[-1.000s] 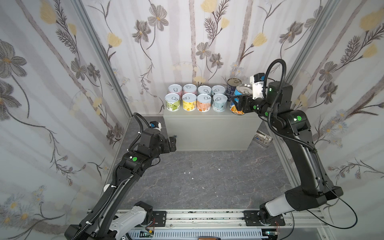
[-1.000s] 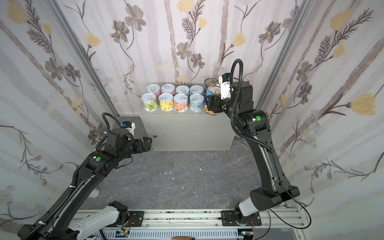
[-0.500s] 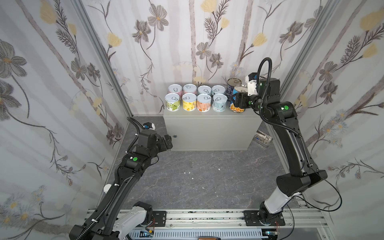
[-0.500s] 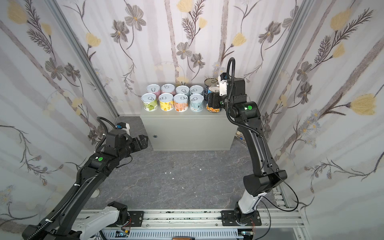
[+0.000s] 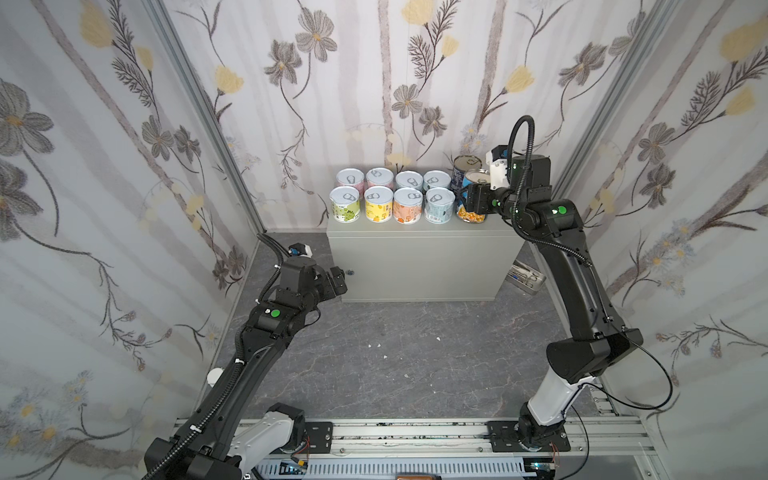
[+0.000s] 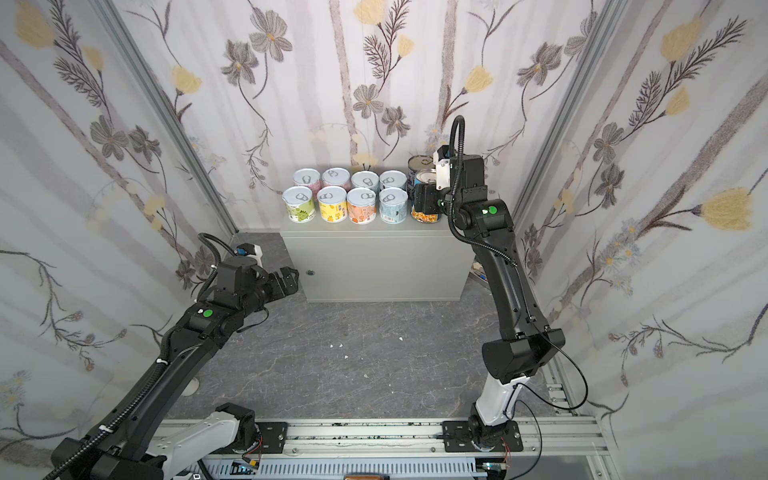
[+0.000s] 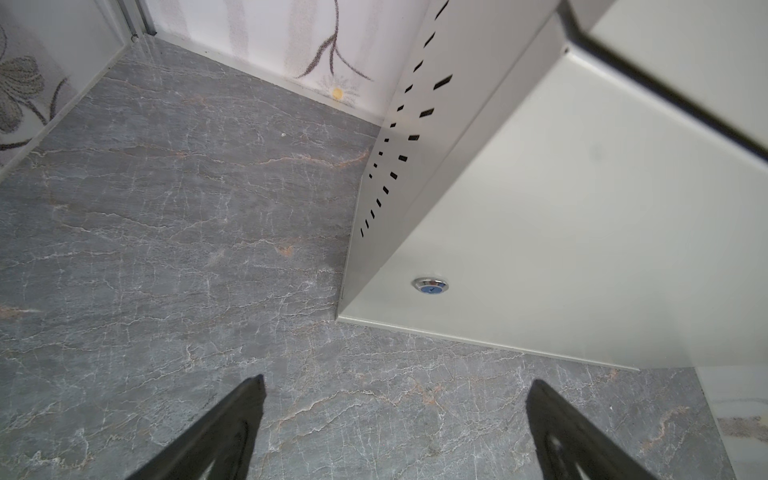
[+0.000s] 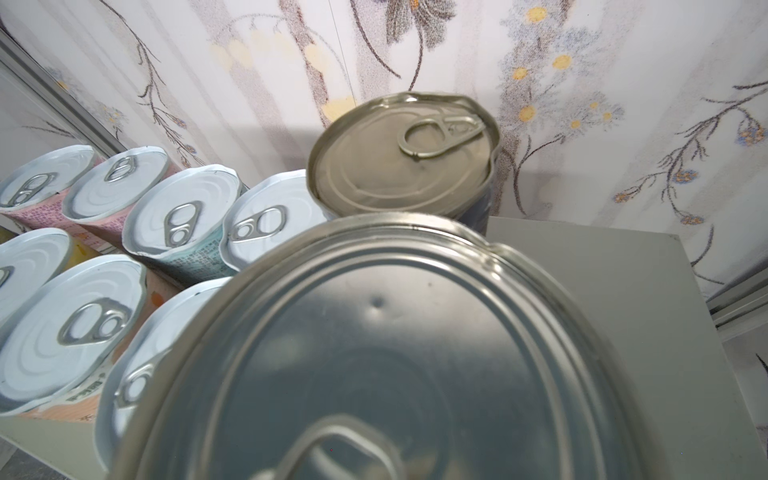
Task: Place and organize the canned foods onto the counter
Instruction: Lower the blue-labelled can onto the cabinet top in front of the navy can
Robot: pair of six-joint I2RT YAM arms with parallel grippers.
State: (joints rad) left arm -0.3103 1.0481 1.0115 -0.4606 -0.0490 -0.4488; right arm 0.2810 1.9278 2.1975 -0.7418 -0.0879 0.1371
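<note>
Placing the last can
Right claw [image 5: 468, 203] gripped the tall blue can [image 5: 473, 216], counter [image 5: 415, 257] below; next, let go. Left claw [image 7: 397, 378] was open.

Right wrist view, lower frame: front tall can [image 8: 374, 353] lid blurred, cut off by the edge. In a top view, right centre: right gripper [image 5: 473, 200] fingertips hidden; metal tray [image 5: 525, 280] partly behind counter [image 5: 415, 257].

short cans [image 5: 409, 205], navy can [image 5: 460, 168], blue can [image 5: 476, 178] upright atop counter [image 5: 419, 259]
</note>
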